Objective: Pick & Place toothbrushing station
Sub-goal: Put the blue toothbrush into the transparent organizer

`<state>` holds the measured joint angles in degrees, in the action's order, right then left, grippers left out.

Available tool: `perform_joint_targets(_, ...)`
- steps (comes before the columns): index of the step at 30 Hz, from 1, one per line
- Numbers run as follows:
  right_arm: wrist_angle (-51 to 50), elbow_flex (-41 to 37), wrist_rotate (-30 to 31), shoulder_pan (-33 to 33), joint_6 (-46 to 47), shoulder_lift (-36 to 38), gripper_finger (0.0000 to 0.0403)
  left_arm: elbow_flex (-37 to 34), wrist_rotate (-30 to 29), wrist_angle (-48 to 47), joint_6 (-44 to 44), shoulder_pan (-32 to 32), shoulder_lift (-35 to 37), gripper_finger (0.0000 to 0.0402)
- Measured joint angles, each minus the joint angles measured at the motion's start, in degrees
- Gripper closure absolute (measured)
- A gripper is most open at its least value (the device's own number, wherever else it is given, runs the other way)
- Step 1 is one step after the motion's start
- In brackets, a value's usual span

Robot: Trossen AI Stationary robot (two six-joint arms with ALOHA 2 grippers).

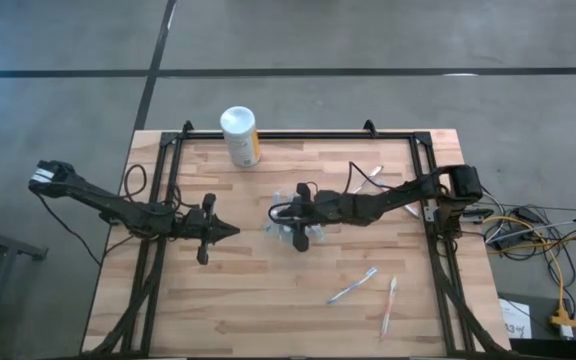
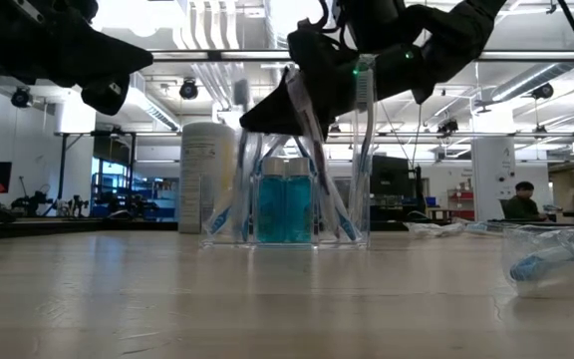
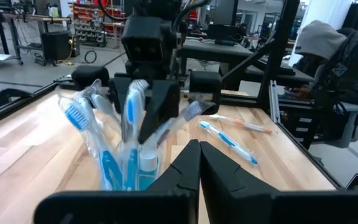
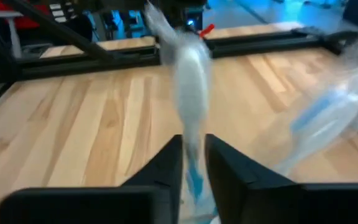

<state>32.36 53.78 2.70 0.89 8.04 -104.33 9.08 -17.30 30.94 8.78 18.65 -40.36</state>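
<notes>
My right gripper [image 1: 290, 214] hangs over the clear cup [image 2: 285, 189] at the centre of the high view, fingers slightly parted around a wrapped toothbrush [image 4: 190, 74].

In the right wrist view a narrow gap shows either side of the brush, so I cannot tell whether it is gripped. My left gripper [image 1: 230, 231] waits just left of the cup, fingers pressed together on nothing. In the low view the cup holds several toothbrushes and two teal tubes [image 2: 283, 209]. Two more brushes [image 1: 368, 285] lie toward the lower right of the high view. The white canister [image 1: 239, 135] stands at upper centre; its yellow label is too small to read. A dark-haired person [image 3: 334, 68] is seated beyond the table.
</notes>
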Motion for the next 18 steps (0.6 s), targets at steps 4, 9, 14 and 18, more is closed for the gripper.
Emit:
perform_joint_targets(4, -2.0, 0.0, -0.2, 0.2, 2.2, 0.0, 0.0276, 0.0, 0.0, 0.0, 1.4, 0.0, -0.1, 0.0392)
perform_joint_targets(9, -2.2, 0.0, -0.2, 1.4, 2.8, 1.6, 0.0218, 0.0, 0.0, 0.2, 3.6, 0.0, -0.1, 0.0392)
perform_joint_targets(14, -5.2, 0.0, 0.1, 1.9, 2.6, 6.3, 0.0192, 0.0, 0.0, 0.2, 3.8, 0.0, -0.1, 0.0392)
perform_joint_targets(18, -8.3, 0.0, 0.4, 1.9, 2.1, 11.5, 0.0187, 0.0, 0.0, 0.5, 3.8, 0.0, -0.1, 0.0392)
